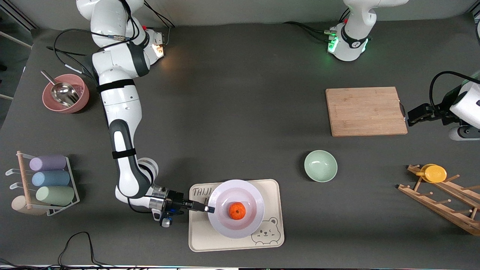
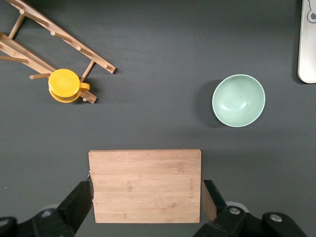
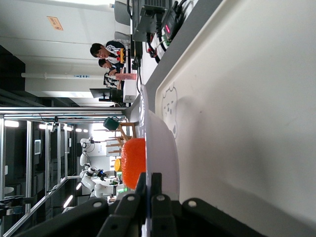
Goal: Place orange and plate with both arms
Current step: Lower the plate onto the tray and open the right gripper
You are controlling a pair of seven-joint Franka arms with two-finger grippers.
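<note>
The white plate (image 1: 249,197) is held above the cream bear tray (image 1: 272,187), near the front camera. The orange (image 1: 237,210) sits in the plate's shallow centre. My right gripper (image 1: 209,209) is shut on the plate's rim at the edge toward the right arm's end. In the right wrist view the two fingers (image 3: 141,186) pinch the thin rim of the plate (image 3: 163,148), with the orange (image 3: 133,160) just past them. My left gripper (image 1: 410,115) is open and empty, up over the table beside the wooden board (image 1: 365,111); it waits there.
A mint green bowl (image 1: 320,165) stands between tray and board. A wooden rack (image 1: 446,200) with a yellow cup (image 1: 435,173) is at the left arm's end. A pink bowl with a metal scoop (image 1: 65,93) and a rack of pastel cups (image 1: 50,179) are at the right arm's end.
</note>
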